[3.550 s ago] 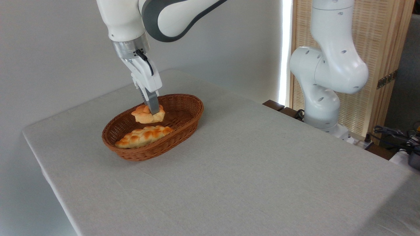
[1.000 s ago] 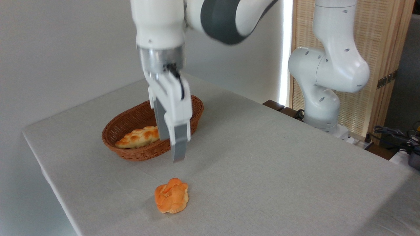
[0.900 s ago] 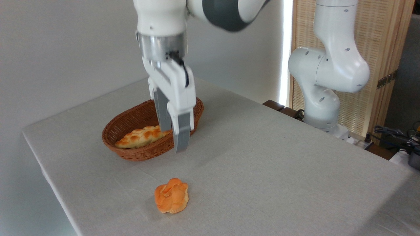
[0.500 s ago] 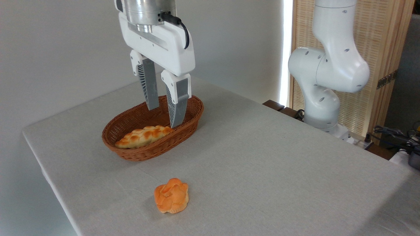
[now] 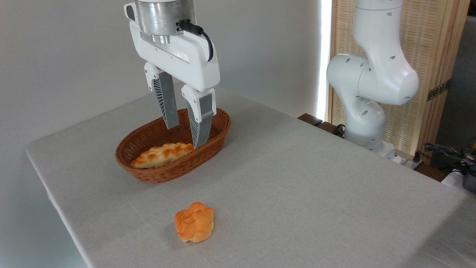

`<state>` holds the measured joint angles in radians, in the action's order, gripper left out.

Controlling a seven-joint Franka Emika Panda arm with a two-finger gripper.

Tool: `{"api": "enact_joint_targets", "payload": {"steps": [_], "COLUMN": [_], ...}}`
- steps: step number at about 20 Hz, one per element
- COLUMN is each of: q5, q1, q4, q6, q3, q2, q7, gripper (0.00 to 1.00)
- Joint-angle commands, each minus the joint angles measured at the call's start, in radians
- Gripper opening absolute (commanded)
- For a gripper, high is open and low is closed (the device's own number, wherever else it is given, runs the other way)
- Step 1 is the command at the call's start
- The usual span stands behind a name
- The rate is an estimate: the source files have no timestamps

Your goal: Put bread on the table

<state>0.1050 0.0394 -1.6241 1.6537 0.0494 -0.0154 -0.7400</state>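
End effector [image 5: 186, 136] hangs above oval brown wicker basket [image 5: 148, 172], grey fingers spread apart, gripping nothing. Small knobbly orange-golden bread [image 5: 194, 222] sits on light grey cloth table [image 5: 316, 193], well in front of basket, apart from end effector. Pale braided golden loaf [image 5: 161, 154] lies inside basket.

This looks like a robotics lab or test room set up for a demonstration. A white robot arm [image 5: 372, 74] is bolted beside a cloth-covered table [image 5: 297, 186], against a plain grey wall [image 5: 67, 56], and loose cables and equipment [image 5: 450, 156] lie at the right edge. A slatted wooden screen [image 5: 427, 44] stands behind the arm, and the wicker basket [image 5: 148, 169] of bread reads as a staged prop.
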Motion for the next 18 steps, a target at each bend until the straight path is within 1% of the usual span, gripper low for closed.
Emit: {"api": "enact_joint_targets", "payload": {"steps": [1, 6, 9, 18], "q5": [-0.002, -0.025, -0.083, -0.08], "q1": [-0.004, -0.015, -0.029, -0.03], "q4": [0.001, 0.003, 0.004, 0.004], "q6": [-0.025, -0.028, -0.04, -0.043], "q3": [0.0, -0.002, 0.0, -0.003], "q2": [-0.005, -0.005, -0.005, -0.005], "q7": [-0.004, 0.002, 0.001, -0.002], "gripper": [1.0, 1.0, 1.0, 1.0]}}
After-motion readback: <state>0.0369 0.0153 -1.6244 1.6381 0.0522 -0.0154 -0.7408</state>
